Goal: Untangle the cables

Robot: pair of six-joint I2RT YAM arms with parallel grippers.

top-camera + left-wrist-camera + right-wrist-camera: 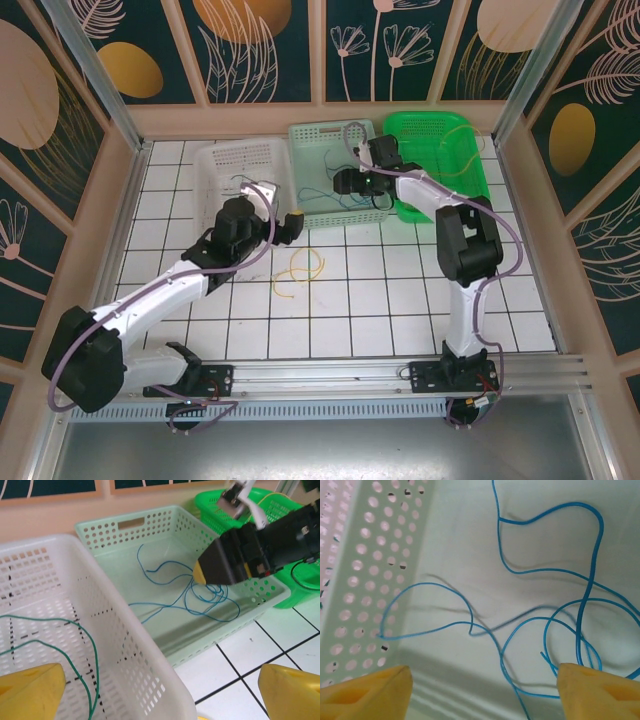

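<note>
A blue cable (545, 570) lies in loose loops on the floor of the pale green basket (310, 135), also seen as the blue cable (220, 597). My right gripper (485, 695) hangs open just above it, nothing between its yellow fingertips (370, 692); from above the right gripper (345, 182) is over that basket. A green cable (95, 660) lies in the white basket (125, 645). My left gripper (160, 700) is open and empty over that basket's right wall; from above the left gripper (285, 222) sits at its near right corner. A yellow cable (300, 268) lies coiled on the tiles.
A bright green basket (460, 130) stands at the back right, touching the pale green one. The three baskets sit in a row along the back wall. White tiled table (380, 300) lies between the baskets and the arm bases.
</note>
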